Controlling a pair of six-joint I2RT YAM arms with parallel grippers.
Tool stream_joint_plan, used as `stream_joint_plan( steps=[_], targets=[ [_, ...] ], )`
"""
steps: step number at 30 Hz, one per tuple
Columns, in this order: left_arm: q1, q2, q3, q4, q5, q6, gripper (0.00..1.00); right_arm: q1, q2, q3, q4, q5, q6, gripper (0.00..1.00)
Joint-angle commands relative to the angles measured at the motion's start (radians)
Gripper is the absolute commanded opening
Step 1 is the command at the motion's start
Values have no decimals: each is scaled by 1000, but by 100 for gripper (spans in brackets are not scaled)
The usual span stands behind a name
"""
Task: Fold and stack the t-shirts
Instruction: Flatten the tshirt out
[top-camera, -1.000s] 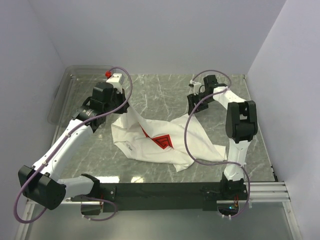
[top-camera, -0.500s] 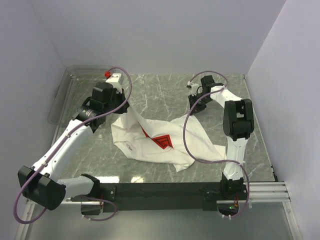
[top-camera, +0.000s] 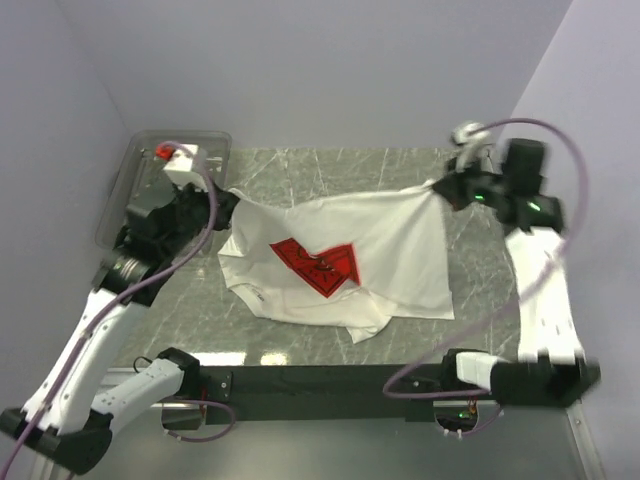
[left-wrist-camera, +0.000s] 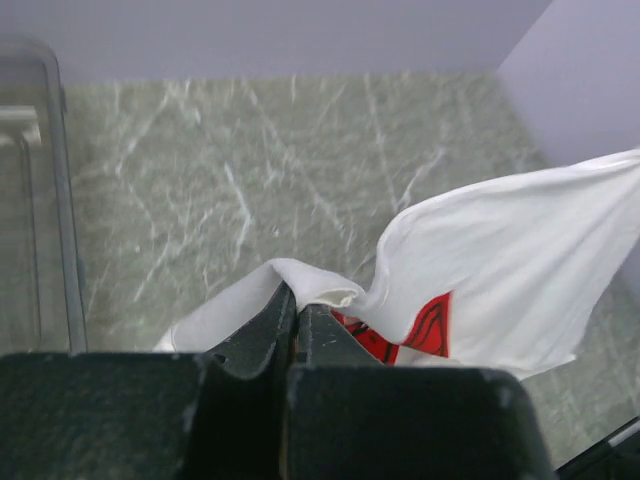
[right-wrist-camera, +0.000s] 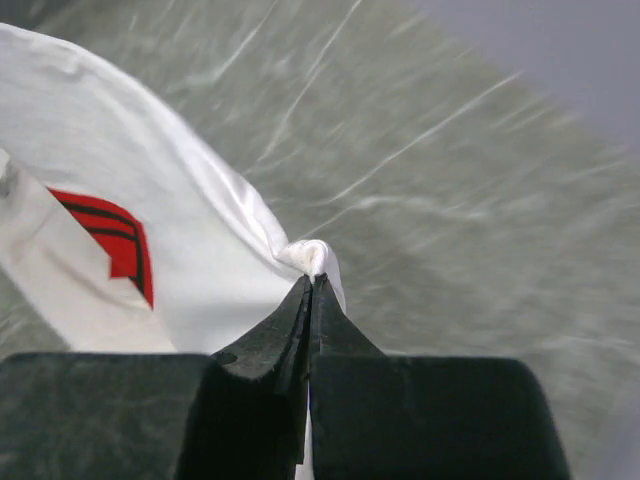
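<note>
The t-shirt (top-camera: 340, 250), crumpled a second ago, now stretches between left claw (top-camera: 228, 196) and right claw (top-camera: 440, 188), each clamped on a far corner, ready for laying flat.

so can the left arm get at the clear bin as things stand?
Likely yes on reach: the clear plastic bin sits right beside it, nothing between. But its jaws are shut on a corner of the t-shirt, so it would have to let go first.
</note>
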Motion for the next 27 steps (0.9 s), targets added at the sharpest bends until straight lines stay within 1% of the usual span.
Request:
stream_joint_plan(
  steps=[1, 3, 5, 6, 8, 9, 10, 11, 13, 14, 16, 18, 20, 23, 24, 25, 26, 27],
  targets=[
    [-2, -115, 67, 106, 9, 0, 1, -106, -209, 116, -92, -69, -47, 0],
    [-2, -178, 124, 152, 21, -6, 1, -145, -316, 180, -99, -45, -28, 0],
    [-2, -221, 176, 186, 36, -10, 1, -168, -373, 286, -88, 35, 17, 0],
    [0, -231, 235, 215, 47, -13, 1, -168, -404, 382, -87, 64, 33, 0],
    [-2, -250, 299, 243, 87, -23, 1, -168, -415, 497, -103, 160, 91, 0],
    [-2, -251, 357, 260, 102, -29, 1, -168, -407, 557, -108, 194, 111, 0],
    [0, -253, 385, 281, 131, -41, 1, -168, -406, 666, -110, 225, 130, 0],
    [0, -248, 412, 292, 141, -47, 1, -166, -403, 708, -105, 291, 168, 0],
    [0, -238, 490, 303, 162, -64, 1, -166, -404, 788, -62, 345, 194, 0],
    [1, -218, 517, 300, 182, -67, 1, -168, -407, 799, -44, 390, 208, 0],
    [0, -193, 590, 269, 188, -60, 1, -168, -406, 828, -19, 431, 213, 0],
    [0, -158, 629, 243, 168, -43, 1, -168, -393, 823, -10, 483, 205, 0],
    [0, -129, 627, 215, 116, -11, 1, -168, -384, 810, 2, 512, 191, 0],
    [-2, -89, 578, 197, 50, 40, 1, -168, -370, 751, 30, 546, 185, 0],
    [0, -78, 533, 200, 18, 49, 1, -168, -370, 690, 56, 546, 187, 0],
    [0, -66, 503, 207, 6, 59, 1, -168, -370, 650, 71, 541, 188, 0],
    [0, -35, 442, 214, 0, 60, 1, -168, -383, 600, 93, 538, 184, 0],
    [0, -17, 410, 235, 7, 62, 1, -168, -389, 482, 149, 537, 183, 0]
  ],
)
